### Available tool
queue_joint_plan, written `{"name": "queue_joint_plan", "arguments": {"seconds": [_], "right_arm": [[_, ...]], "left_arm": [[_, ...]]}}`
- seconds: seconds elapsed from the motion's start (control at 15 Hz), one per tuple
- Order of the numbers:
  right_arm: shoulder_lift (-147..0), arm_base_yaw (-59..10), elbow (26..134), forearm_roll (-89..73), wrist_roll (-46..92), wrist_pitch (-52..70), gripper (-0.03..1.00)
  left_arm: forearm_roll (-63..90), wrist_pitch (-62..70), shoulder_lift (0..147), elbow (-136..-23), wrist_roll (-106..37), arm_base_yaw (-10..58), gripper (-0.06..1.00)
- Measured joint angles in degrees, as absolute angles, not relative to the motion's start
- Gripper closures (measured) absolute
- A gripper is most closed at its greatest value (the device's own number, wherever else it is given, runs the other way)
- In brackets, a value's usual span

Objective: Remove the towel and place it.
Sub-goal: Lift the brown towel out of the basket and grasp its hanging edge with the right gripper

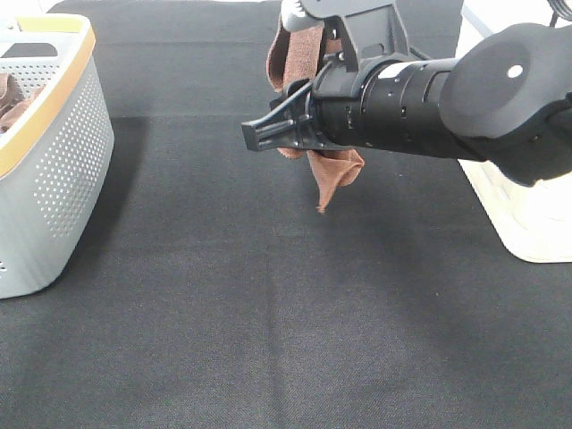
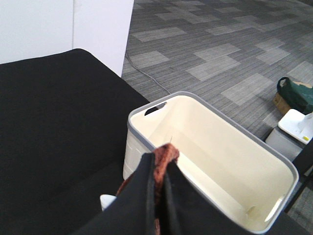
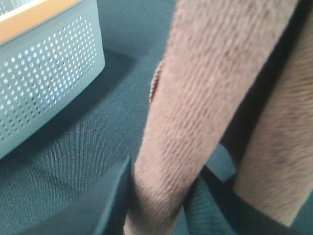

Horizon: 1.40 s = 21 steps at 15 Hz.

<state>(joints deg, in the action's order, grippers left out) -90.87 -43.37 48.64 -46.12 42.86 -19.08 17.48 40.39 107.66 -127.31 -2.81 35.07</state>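
Note:
The reddish-brown towel (image 1: 335,174) hangs in the air over the black table, at the back centre of the exterior view. My left gripper (image 1: 302,20) is shut on its upper part from the side; in the left wrist view the gripper (image 2: 157,164) pinches the towel (image 2: 166,152). My right gripper (image 1: 259,134) reaches in from the right, fingers pointing left. In the right wrist view its fingers (image 3: 112,196) close on a fold of the towel (image 3: 210,73). The towel's lower corner dangles below the right arm.
A grey perforated basket with an orange rim (image 1: 63,152) stands at the left edge and holds another bunched brown cloth (image 1: 11,98); it also shows in the right wrist view (image 3: 49,73). A cream bin (image 1: 536,223) stands at the right; it looks empty in the left wrist view (image 2: 215,147).

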Motion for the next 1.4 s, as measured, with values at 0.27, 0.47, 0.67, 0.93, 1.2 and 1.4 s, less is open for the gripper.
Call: {"name": "queue_joint_plan", "arguments": {"seconds": [0.27,0.47,0.67,0.93,1.2,1.4], "right_arm": [[-90.87,-43.37,48.64,-52.65,49.56,-18.39,0.47],[-90.81,-43.37,48.64,-60.91,57.93,-18.85,0.46],[-90.36,-43.37,48.64,-70.30,67.49,-20.97,0.46],[-88.24,-43.43,48.64,-70.47,68.75,-14.55,0.46],[-86.86,-43.43,48.64,-68.12,68.75,-8.77,0.46],[-86.86,-43.43,49.96,-67.04,68.75,-6.59,0.46]], "left_arm": [[13.46,40.39,107.60,-127.31,-2.81,35.07,0.94],[10.14,40.39,106.91,-127.31,-2.41,35.07,0.94],[9.05,40.39,105.88,-127.31,-1.38,35.07,0.94],[9.00,40.39,105.88,-127.31,-1.26,35.07,0.94],[9.05,40.34,105.88,-127.31,-1.26,35.07,0.94],[9.91,40.28,105.88,-127.31,-1.26,35.07,0.94]]}}
